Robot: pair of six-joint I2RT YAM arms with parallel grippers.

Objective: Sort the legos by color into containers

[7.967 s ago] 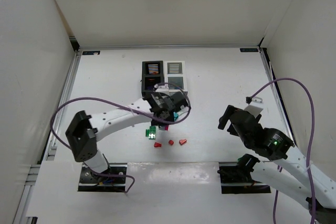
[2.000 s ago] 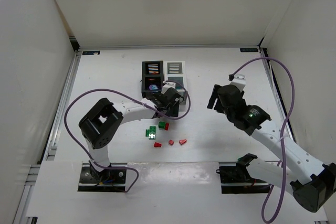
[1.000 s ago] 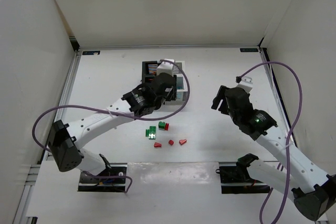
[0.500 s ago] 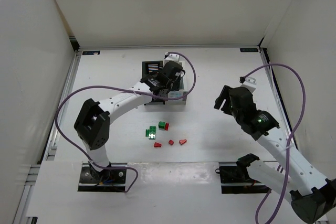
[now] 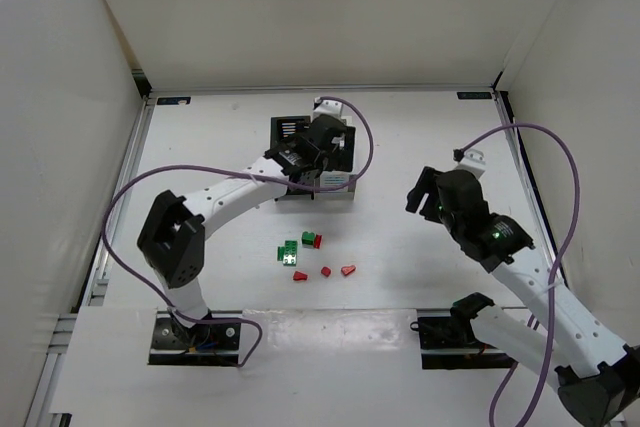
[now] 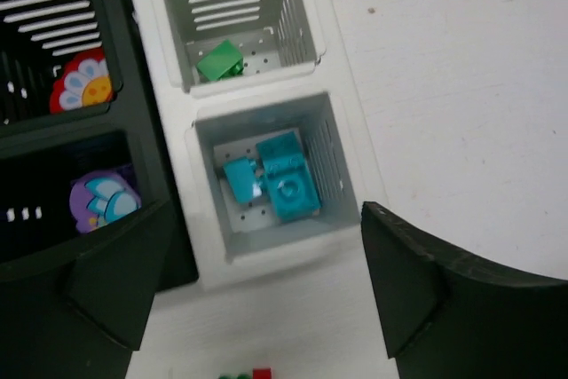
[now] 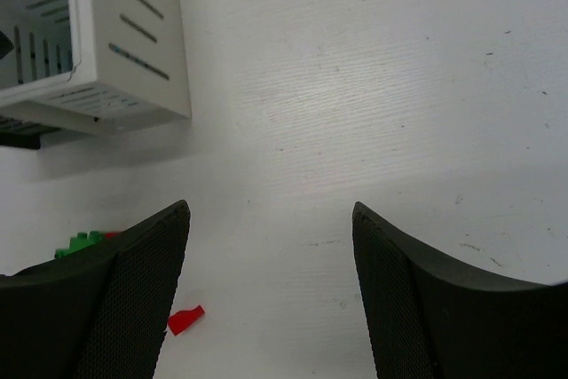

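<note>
Teal bricks point(image 6: 286, 185) lie in the white bin's point(image 6: 346, 157) near compartment, kept apart from the green brick point(image 6: 219, 59) by color, under the left gripper point(image 6: 266, 246), whose jaws stand spread and empty, while the right gripper point(image 7: 269, 219), also spread and empty, hovers right of the loose legos point(image 5: 288, 253).

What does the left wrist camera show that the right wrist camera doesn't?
Only left wrist: the compartments' contents, a green piece and teal pieces in the white bin, and flower-printed pieces in the black bin. Only right wrist: a lone red piece and the white bin's slatted outer wall. Both: the white bin and the table.
</note>
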